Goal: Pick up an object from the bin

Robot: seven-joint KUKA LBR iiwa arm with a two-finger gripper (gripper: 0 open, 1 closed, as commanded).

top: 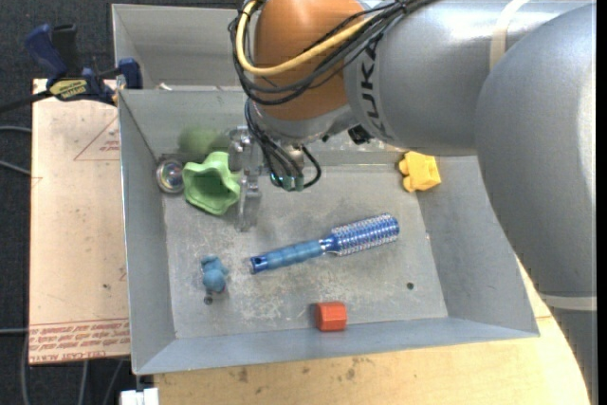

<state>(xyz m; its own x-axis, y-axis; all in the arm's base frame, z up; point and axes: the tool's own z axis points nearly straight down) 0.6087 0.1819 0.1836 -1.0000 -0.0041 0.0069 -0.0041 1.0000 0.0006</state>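
End effector hangs low toward the bin's left wall, just beside a crumpled light green cup-like thing; whether it's spread or closed I can't tell. Nearest me a red cube sits by the front edge, a small blue lump left of it, then a blue brush mid-floor. Farther back, a yellow piece by the right wall and a dark green ball near the far left corner

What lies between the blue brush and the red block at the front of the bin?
Nothing: in the camera view, bare bin floor runs between the blue brush and the red block.
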